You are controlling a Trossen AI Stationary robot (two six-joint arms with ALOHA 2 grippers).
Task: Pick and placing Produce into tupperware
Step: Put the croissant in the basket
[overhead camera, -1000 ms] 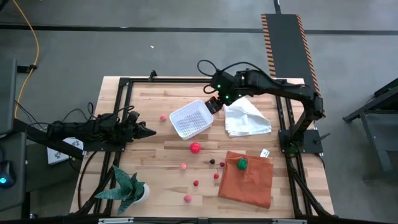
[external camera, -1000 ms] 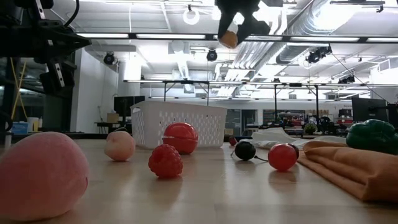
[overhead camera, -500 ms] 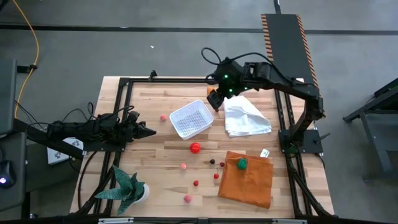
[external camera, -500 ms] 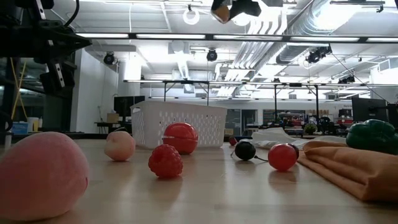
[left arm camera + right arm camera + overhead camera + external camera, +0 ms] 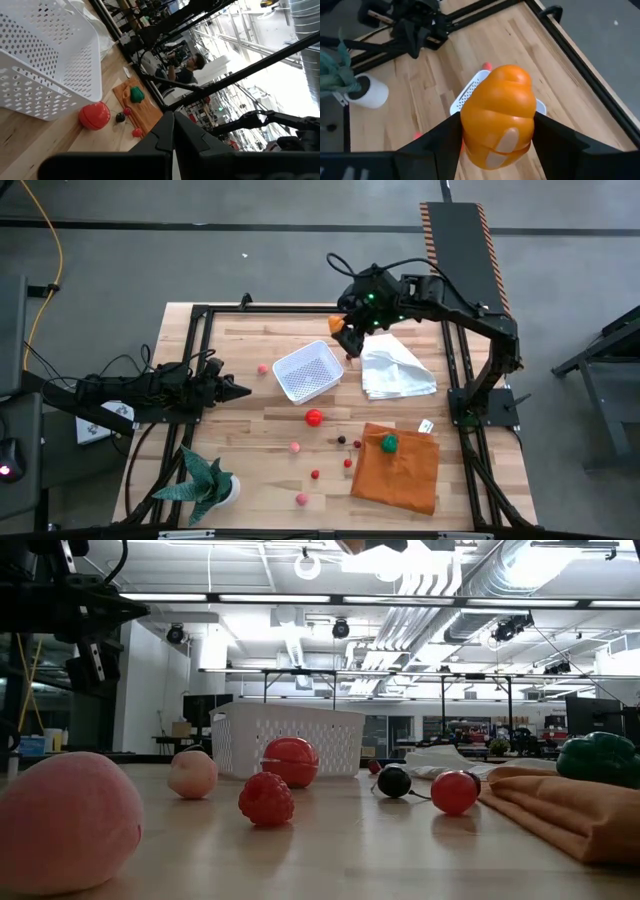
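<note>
My right gripper is high above the table, over the far right corner of the white perforated tub, and is shut on the orange toy produce, which fills the right wrist view. The tub stands on its base on the wood. Loose produce lies on the table: a red ball, a pink one and several small red, pink and dark ones nearer me. A green piece sits on the orange cloth. My left gripper waits shut at the tub's left. My right gripper pinches the orange produce between its two fingers, one on each side of its lower body. The piece is lifted clear, high over the tub's rim.
A white cloth lies right of the tub, and an orange cloth lies at the near right. A green potted plant stands at the near left corner. Black frame rails border the table. A person sits far off.
My right gripper has risen with the orange produce and shifted slightly toward the far edge. In the low view it climbs until it is almost out of the top of the picture. Everything on the table has stayed where it was.
</note>
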